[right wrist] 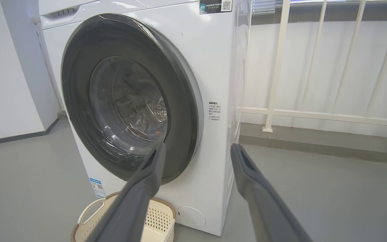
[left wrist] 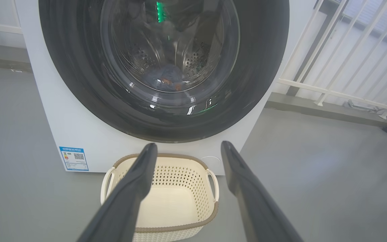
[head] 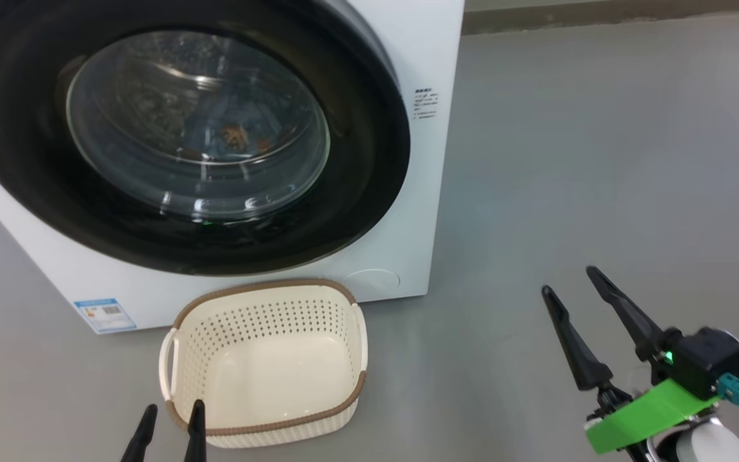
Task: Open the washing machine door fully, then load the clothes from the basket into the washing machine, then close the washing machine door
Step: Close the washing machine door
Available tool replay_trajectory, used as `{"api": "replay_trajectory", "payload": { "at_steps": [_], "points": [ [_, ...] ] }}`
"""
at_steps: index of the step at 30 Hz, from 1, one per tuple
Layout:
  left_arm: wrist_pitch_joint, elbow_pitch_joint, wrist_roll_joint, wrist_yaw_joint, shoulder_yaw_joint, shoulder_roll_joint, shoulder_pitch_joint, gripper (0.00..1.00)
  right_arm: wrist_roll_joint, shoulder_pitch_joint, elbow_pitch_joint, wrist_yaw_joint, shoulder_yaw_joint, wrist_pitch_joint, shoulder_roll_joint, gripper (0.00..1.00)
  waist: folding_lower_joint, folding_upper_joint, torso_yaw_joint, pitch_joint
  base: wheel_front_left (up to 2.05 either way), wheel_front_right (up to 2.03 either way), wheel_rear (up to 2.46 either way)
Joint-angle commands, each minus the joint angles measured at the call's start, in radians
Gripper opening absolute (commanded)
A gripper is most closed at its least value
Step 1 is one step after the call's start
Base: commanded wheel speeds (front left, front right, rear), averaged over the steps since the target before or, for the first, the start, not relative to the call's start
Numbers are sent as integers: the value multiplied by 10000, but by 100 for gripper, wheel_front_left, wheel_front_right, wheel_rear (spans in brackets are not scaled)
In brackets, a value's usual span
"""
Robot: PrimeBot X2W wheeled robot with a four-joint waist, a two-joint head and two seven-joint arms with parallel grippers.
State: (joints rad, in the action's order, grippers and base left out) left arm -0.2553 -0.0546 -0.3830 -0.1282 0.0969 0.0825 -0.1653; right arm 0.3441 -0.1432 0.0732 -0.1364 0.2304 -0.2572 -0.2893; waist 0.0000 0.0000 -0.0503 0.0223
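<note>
The washing machine stands at the upper left of the head view, and its door lies shut flat against the front. Through the glass I make out the clothes inside the drum, blue with orange-brown prints, and the clothes show again in the left wrist view. The basket sits on the floor before the machine with nothing in it. My left gripper is open at the basket's near left rim. My right gripper is open over bare floor to the right, holding nothing.
Grey floor spreads to the right of the machine. A white railing runs along the wall behind and to the right. A blue label sticker marks the machine's lower left front.
</note>
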Motion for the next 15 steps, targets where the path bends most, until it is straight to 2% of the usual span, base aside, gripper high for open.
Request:
{"api": "replay_trajectory", "payload": {
  "at_steps": [1, 15],
  "points": [
    [-65, 287, 39, -25, -354, 38, 153, 100, -113, 141, -329, 57, 7, -46, -13, 100, 0, 0, -249, -239, 0, 0, 0],
    [-65, 460, -22, -25, -484, -84, -194, 100, -374, 2218, -118, 57, -1542, -46, 670, 100, 0, 0, -481, -426, 0, 0, 0]
  ]
}}
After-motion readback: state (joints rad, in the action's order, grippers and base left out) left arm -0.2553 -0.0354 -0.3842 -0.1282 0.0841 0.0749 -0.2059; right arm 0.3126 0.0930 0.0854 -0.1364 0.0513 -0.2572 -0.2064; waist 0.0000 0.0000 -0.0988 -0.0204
